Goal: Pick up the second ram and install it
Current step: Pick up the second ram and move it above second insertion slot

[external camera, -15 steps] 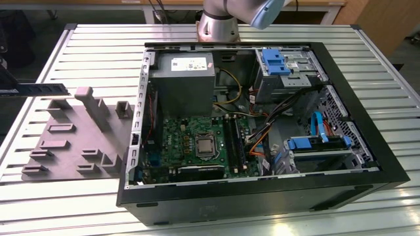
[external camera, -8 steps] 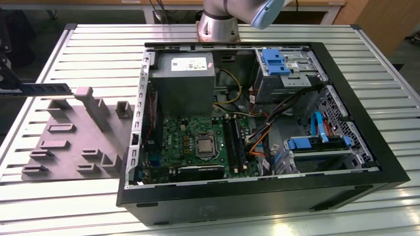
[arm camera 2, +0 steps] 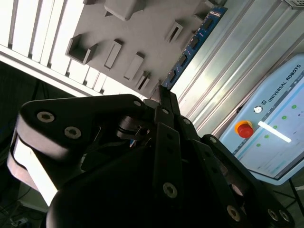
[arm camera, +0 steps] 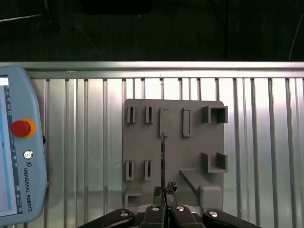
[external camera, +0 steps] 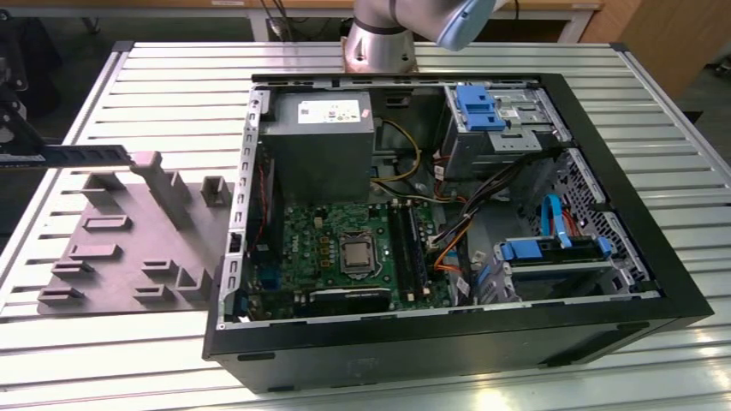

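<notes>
The arm [external camera: 379, 38] has a silver-grey round body with a light blue cap [external camera: 463, 21]. The gripper [arm camera 2: 163, 94] is made of matte black flat links [arm camera 2: 166, 147], joined by round silver screws [arm camera 2: 170, 190].

Bright light glares white off the metal table [arm camera 2: 28, 28] slats (strongest in the second wrist view), while the floor [arm camera: 142, 28] beyond lies dark.

Lettering along teach pendant [arm camera: 28, 185] casing; PSU sticker [external camera: 331, 110] unreadable.
</notes>
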